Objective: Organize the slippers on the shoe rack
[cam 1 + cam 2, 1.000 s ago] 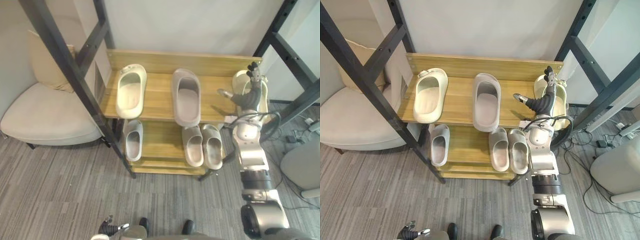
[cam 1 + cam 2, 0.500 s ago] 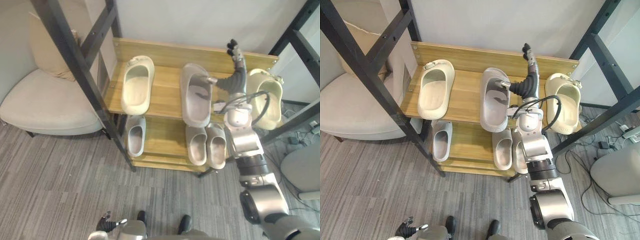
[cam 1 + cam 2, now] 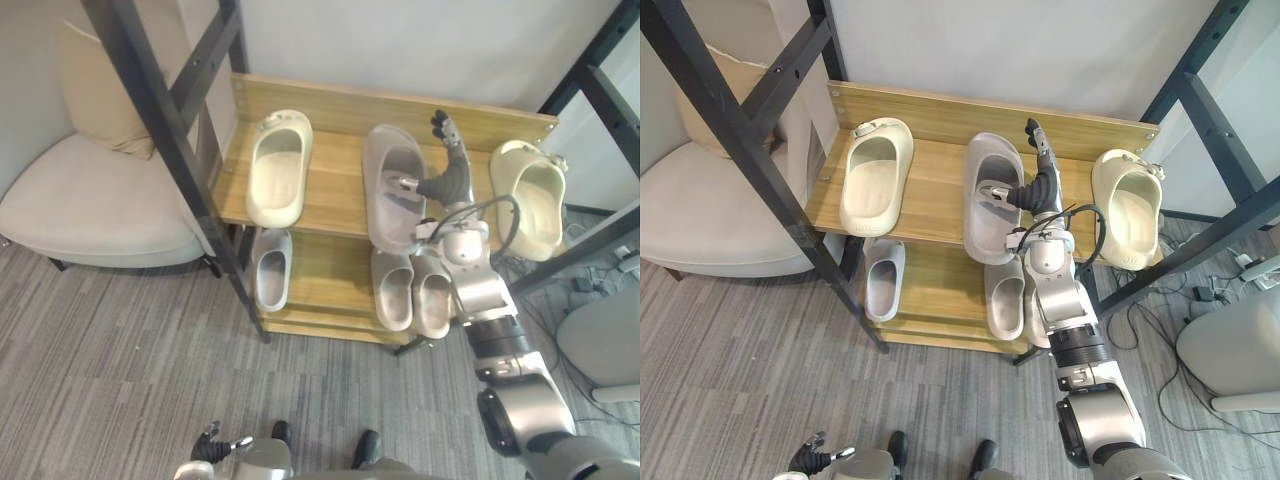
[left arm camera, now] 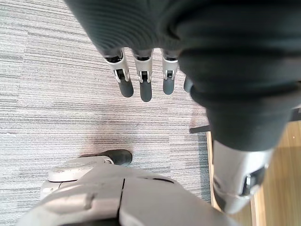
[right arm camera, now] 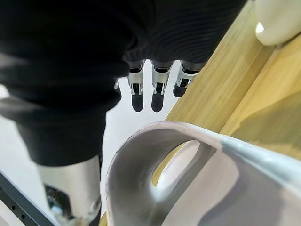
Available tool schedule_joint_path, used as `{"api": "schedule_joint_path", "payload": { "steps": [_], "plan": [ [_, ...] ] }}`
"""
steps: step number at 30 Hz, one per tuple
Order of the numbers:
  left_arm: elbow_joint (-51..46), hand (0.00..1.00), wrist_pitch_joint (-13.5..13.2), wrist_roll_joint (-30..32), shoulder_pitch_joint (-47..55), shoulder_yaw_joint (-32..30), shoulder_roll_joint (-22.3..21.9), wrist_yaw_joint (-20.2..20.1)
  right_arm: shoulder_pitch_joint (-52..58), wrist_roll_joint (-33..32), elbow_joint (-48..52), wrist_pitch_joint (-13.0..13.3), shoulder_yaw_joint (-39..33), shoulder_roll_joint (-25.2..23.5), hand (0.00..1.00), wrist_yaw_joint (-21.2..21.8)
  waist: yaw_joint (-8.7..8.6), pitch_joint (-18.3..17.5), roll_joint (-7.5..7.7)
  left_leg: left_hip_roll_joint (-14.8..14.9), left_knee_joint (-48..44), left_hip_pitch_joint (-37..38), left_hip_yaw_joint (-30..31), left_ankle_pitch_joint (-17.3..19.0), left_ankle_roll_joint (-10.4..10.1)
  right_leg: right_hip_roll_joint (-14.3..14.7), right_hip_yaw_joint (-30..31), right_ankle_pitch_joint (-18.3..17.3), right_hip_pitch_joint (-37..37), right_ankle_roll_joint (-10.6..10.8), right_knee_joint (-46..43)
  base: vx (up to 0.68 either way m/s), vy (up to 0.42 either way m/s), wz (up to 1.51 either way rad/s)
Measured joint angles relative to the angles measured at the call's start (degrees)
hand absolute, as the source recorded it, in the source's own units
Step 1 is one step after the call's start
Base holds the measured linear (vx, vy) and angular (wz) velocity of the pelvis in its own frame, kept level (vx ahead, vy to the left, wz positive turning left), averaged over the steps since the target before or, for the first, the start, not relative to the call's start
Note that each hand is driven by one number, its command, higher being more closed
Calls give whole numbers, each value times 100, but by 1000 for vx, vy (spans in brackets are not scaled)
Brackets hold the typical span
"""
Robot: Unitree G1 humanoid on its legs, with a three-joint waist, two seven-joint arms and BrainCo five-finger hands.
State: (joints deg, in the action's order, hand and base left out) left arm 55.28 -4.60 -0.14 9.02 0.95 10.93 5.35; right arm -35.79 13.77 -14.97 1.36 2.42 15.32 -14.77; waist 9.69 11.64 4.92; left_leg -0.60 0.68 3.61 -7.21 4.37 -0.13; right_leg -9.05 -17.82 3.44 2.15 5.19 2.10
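Down on grey carpet, a wooden rack with two shelves, and left of it a pale armchair. Along the top shelf, left to right: a cream slipper, a big grey slipper in the middle, a second cream slipper at the far right end, all well apart. Below, a small slipper alone on the left and a grey pair side by side on the right. Over to the right hand: hovers at the grey slipper's right edge, fingers straight and close together, thumb stuck out over the footbed, gripping nothing. Touching or not, cannot tell. Down low, the left hand: hangs above the carpet, fingers straight, side by side, holding nothing.
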Motion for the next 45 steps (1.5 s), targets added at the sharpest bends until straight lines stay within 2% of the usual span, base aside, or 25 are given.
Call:
{"api": "schedule_joint_path", "payload": {
  "steps": [4, 8, 19, 31, 33, 34, 39, 45],
  "plan": [
    [11, 0, 0, 0, 0, 1, 2, 0, -72, 54, -198, -27, -17, -1, 0, -31, 1, 10, -3, -15, 7, 13, -11, -1, 0, 3, 0, -1, 3, -1, -7, 0, 0, 0],
    [-5, 0, -10, -28, -32, 3, 8, 9, -91, 198, -618, -186, -216, -23, 0, -164, 8, 212, -11, -14, 13, 23, -9, -8, -5, 4, -2, -23, -9, -24, -47, 0, 0, 0],
    [-17, 0, -10, -119, -34, 4, 16, 28, -100, 215, -575, -233, -447, -206, 0, -361, 9, 289, -7, -10, 19, 27, -10, -18, -12, 11, -9, -26, -11, -25, -51, 0, 0, 0],
    [-66, 0, -21, -232, -36, 0, 28, 30, -443, 179, -719, -216, -397, -149, 0, -177, 4, 452, -12, 5, 140, 16, -7, -129, -26, 13, -7, -40, -76, -46, -60, -5, -4, 0],
    [-66, 0, -23, -238, -51, -7, 28, 36, -663, 143, -989, -219, -167, 34, 0, -121, 3, 468, -3, 41, 114, -73, 12, -131, -29, 15, -14, -40, -117, -48, -90, -74, -50, 6],
    [-67, 0, -23, -238, -52, -11, 29, 39, -689, 138, -1027, -219, -148, 50, 100, -117, 4, 472, 0, 44, 114, -78, 16, -132, -30, 15, -16, -44, -117, -52, -92, -53, -34, 5],
    [-52, 0, -38, -377, -148, -125, 70, 78, -1089, 125, -1331, -238, -97, 63, 100, -119, 4, 632, 152, 108, 97, -189, 31, -161, -77, 35, -29, -59, -226, -81, -149, -51, -35, 1],
    [-53, 0, -117, -459, -183, -175, 90, 94, -1399, -43, -1538, -240, 59, 114, 100, -109, 6, 676, 246, 171, -52, -365, 91, -160, -99, 92, -76, -37, -297, -112, -151, -31, -38, 5]
  ]
}}
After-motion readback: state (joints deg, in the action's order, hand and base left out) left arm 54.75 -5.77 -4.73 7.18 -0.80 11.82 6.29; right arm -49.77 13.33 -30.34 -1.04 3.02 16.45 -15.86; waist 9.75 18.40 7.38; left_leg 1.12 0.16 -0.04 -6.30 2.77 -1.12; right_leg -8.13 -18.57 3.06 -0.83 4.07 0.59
